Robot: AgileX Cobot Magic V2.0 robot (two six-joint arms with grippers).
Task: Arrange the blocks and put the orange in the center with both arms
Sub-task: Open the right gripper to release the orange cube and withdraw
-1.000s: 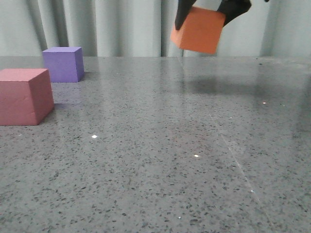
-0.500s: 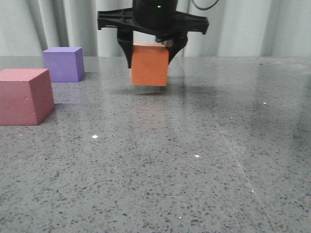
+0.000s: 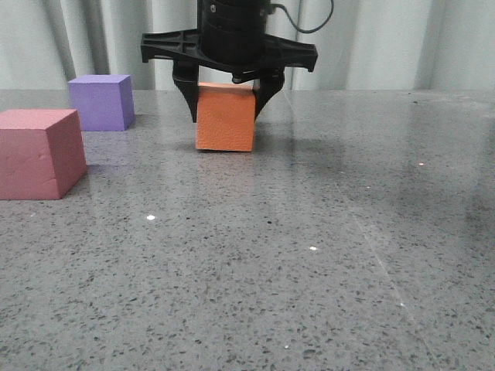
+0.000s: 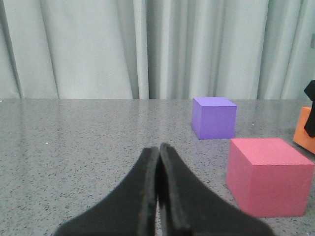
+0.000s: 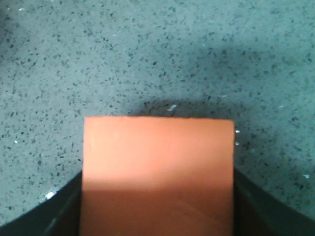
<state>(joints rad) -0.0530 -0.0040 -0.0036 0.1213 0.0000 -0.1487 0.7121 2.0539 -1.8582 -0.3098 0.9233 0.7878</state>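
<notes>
The orange pebbled foam cube (image 3: 225, 117) rests on the speckled grey surface (image 3: 309, 255) toward its far edge, pinched by the right gripper (image 3: 227, 97), while the left gripper (image 4: 158, 196) is pressed together.

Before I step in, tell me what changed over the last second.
The right gripper carried the orange cube from high on the right down and leftward; it now sits at or just above the table, jaws still clamped on it. The purple cube and pink-red cube stayed put.
</notes>
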